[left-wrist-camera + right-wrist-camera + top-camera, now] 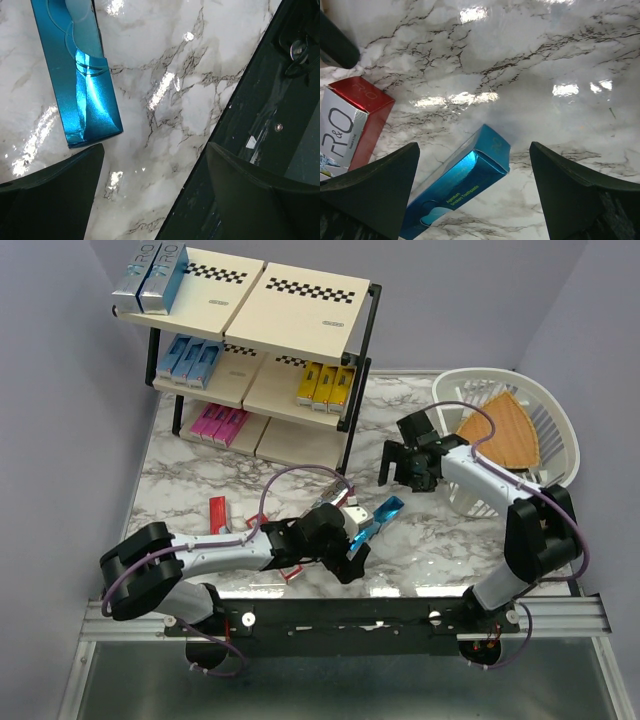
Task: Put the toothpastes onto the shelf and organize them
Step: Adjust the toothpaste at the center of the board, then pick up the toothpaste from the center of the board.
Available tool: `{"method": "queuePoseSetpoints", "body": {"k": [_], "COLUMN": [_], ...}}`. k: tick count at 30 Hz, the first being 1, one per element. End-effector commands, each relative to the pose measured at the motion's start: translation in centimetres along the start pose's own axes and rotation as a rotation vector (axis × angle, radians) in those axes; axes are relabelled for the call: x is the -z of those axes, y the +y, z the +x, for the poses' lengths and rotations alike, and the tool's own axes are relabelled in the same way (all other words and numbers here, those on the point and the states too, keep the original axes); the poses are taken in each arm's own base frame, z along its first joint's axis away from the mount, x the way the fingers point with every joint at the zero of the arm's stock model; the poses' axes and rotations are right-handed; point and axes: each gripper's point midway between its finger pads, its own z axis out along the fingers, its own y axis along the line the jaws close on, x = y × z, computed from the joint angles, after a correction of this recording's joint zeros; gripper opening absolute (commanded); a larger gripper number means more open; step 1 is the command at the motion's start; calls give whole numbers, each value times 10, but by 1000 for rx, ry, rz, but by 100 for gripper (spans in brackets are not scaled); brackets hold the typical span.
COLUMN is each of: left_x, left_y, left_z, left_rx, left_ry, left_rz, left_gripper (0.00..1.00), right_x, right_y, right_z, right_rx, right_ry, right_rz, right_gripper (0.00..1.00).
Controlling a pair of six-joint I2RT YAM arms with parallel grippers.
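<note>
Several toothpaste boxes are loose on the bench [200, 470], and the one I am after is the shiny blue box [385, 512], lying near the front edge between the two arms. The left arm [230, 545] has its jaws spread wide with nothing between them. In the left wrist view the box sits ahead of the left-hand finger [55, 195] and off to that side, not in the gap. I judge the step to be lining up for the pick, so I would slide the wrist sideways until the box is centred. Then I would turn the wrist so the fingers straddle the narrow width rather than the length, and come down near the box's middle. The glossy card looks slippery and easy to dent, so I would close gently and squarely. The dark frame [260, 115] at the bench edge is close on the other side, and I would keep the far finger off it. The right arm [480, 475] hangs over the same box with its jaws also wide apart and empty, a red-and-white box [350, 125] just beside. I would hold that arm back to avoid a clash. On the shelf [300, 300] the box probably belongs by the silver-and-teal pair [150, 280] on the top board.
</note>
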Motion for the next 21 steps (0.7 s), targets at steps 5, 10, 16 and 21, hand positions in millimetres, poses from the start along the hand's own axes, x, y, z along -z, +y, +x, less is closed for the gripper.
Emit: {"method": "queuePoseSetpoints", "body": {"k": [5, 10, 16, 21], "left_x": [-19, -25, -28, -26], "left_y": [0, 2, 2, 12], "left_z": [-13, -18, -36, -38], "left_rx": [-73, -94, -128, -146], "left_ry": [8, -2, -53, -98], "left_rz": [3, -5, -14, -62], "left_gripper": [95, 95, 96, 99], "right_x": [-21, -24, -25, -24], "right_y": [29, 38, 41, 37], "right_z": [27, 49, 64, 56], "right_rx": [30, 25, 10, 22], "right_ry": [135, 212, 270, 237], "right_rz": [-175, -260, -303, -272], "right_gripper": [100, 100, 100, 100]}}
